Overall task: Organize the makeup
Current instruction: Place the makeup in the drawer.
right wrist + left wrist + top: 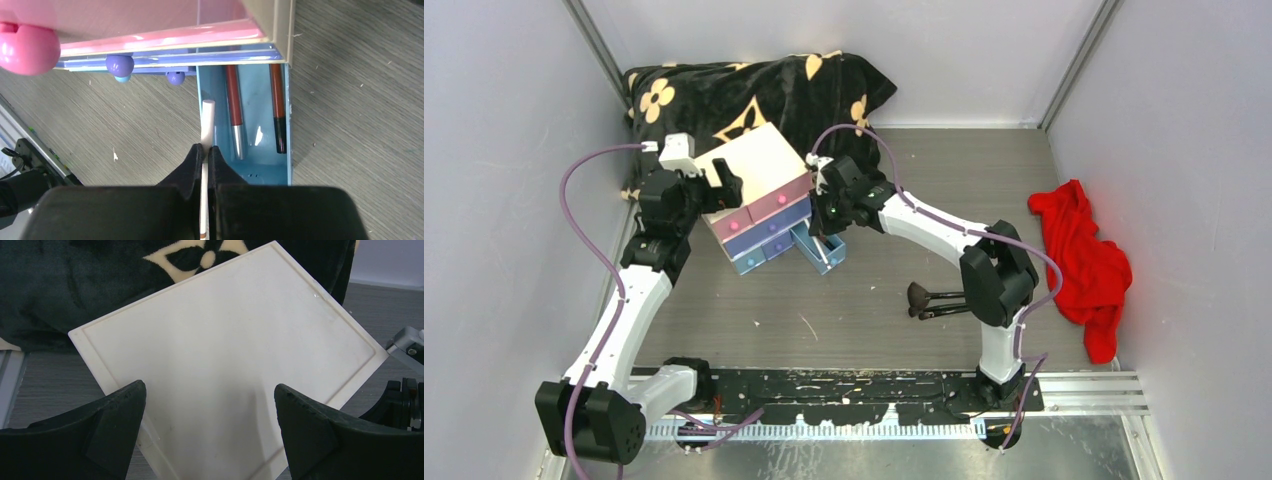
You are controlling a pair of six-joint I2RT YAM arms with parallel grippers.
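The left pincer stands wide open with nothing between its fingers. Straight under and ahead of it lies the flat white top of the chest, turned cornerwise. Whether the fingers touch that top cannot be told. Beyond the chest, further from this pincer, is a black blanket with cream flowers, bunched against the back wall.

Across the front of the chest, between the two pincers, run the pink drawers, the purple drawers and, lowest, a closed blue one on the left. The blue drawer on the right is pulled out, directly below the right pincer.

That pincer is closed tight on a slim white stick, gripped partway along its length. The free end points ahead of the fingertips, towards the chest, and sits at the drawer's left wall. It is not clear whether it is inside the wall or on top of it. Just to the right of the pincer, on the drawer floor, lie two red-brown pencils side by side, one silver-tipped, one black-tipped, their far ends hidden under the chest.

Two brushes with black handles lie on the table, well apart from the right pincer, beside that arm's elbow. Further right is a crumpled red cloth, far from both pincers.
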